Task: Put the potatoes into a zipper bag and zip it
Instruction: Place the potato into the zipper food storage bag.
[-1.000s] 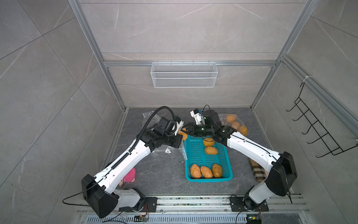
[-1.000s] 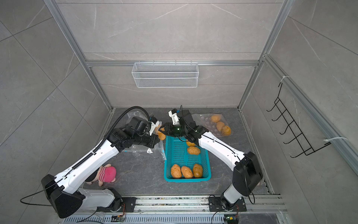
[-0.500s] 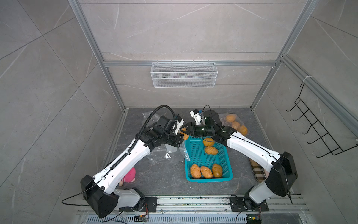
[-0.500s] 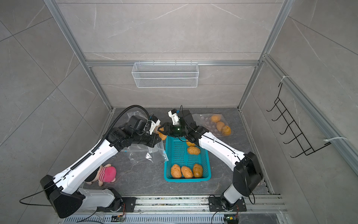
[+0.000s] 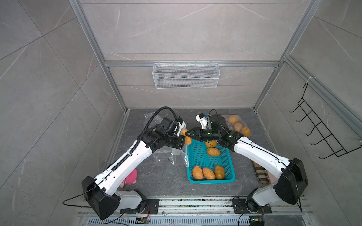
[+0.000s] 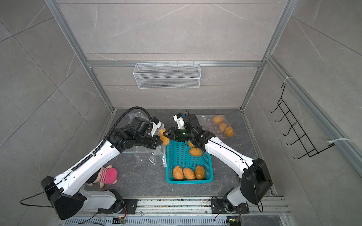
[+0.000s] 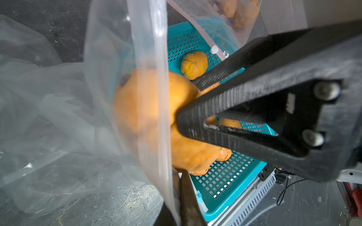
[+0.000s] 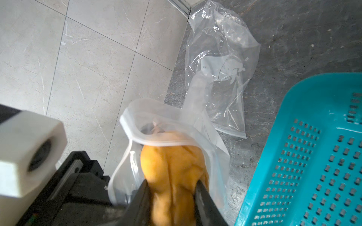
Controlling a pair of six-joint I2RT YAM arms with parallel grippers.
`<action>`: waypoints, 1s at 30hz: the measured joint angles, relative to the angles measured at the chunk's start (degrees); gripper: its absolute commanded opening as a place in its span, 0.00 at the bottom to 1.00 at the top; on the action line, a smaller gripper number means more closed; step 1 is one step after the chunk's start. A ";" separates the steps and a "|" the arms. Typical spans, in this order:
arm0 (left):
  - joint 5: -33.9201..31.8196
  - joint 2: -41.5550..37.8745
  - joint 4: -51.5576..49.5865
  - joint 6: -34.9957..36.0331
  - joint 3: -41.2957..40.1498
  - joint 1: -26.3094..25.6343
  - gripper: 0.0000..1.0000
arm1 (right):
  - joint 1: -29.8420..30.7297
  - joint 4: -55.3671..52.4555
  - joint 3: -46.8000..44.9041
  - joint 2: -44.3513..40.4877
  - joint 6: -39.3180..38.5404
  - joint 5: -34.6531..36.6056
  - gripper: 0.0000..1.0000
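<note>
Clasping a wrinkled orange-tan potato (image 8: pixel 172 162), the right pincer (image 8: pixel 172 183) has nosed it into the clear plastic zipper bag (image 8: pixel 135 137) pinched open by the left pincer (image 7: pixel 174 211); release looks next.

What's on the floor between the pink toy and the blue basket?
Nothing; both top views show just bare grey floor between the pink toy and the blue basket.

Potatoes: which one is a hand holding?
The potato by the basket's far corner, pinched by the right hand, partly inside the clear bag; the others lie untouched.
</note>
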 measured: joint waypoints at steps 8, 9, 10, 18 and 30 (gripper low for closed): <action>2.75 3.80 -2.25 1.92 3.98 0.46 0.00 | -0.09 -0.07 -0.20 0.13 0.61 1.16 0.24; 3.17 4.46 -2.60 2.23 4.57 0.55 0.00 | -0.13 -0.07 -0.20 0.31 0.66 1.57 0.24; 3.50 5.01 -2.80 2.49 5.03 0.55 0.00 | -0.13 -0.24 -0.17 0.50 0.66 2.01 0.24; 8.79 7.96 -2.56 4.35 6.05 0.42 0.00 | 0.39 -2.73 0.52 1.11 0.35 6.97 0.27; 6.34 8.04 -3.13 4.44 7.54 0.39 0.00 | 0.48 -2.73 1.31 1.53 -0.13 6.86 0.47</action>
